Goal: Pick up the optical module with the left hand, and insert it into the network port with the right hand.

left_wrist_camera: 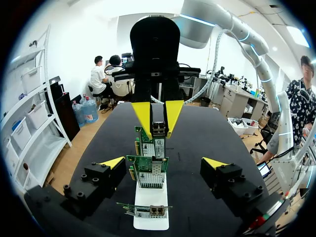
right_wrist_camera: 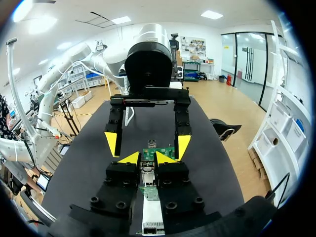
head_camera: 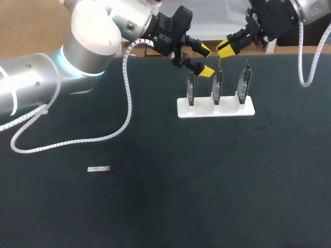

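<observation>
The right fingers [right_wrist_camera: 131, 159] pinch the optical module [left_wrist_camera: 158, 129] above the cards [head_camera: 217, 85]; the left fingers [left_wrist_camera: 112, 162] are spread. Keep it square, press in gently.

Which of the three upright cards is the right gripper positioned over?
The middle card in the white stand: the right gripper, holding the optical module, sits directly above its top edge; the outer two cards flank it.
</observation>
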{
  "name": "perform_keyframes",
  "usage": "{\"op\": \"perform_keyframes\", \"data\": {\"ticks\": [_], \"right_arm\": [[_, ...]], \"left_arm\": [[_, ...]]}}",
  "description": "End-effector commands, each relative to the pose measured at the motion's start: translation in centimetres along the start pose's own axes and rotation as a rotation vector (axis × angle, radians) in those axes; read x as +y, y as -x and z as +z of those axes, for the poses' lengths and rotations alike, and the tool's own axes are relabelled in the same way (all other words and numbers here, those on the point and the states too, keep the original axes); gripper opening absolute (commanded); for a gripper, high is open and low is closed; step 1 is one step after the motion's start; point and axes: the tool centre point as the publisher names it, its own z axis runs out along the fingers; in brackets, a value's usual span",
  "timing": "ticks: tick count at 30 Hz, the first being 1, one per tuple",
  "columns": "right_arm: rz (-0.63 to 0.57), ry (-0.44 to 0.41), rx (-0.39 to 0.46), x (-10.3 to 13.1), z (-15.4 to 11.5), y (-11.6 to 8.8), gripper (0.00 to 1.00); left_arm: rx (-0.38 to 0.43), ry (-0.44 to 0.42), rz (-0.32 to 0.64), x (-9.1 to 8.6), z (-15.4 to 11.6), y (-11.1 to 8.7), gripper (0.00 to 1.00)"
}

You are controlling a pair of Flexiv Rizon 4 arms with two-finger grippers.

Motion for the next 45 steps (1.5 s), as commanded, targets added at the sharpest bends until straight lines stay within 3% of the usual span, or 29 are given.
{"op": "perform_keyframes", "data": {"ticks": [1, 45], "right_arm": [[-0.003, 0.005, -0.004, -0.13, 0.11, 0.08, 0.0], [-0.034, -0.035, 0.006, 0.06, -0.04, -0.02, 0.0]], "left_arm": [[0.0, 0.004, 0.001, -0.1, -0.01, -0.03, 1.0], [0.0, 0.004, 0.001, -0.1, -0.01, -0.03, 1.0]]}}
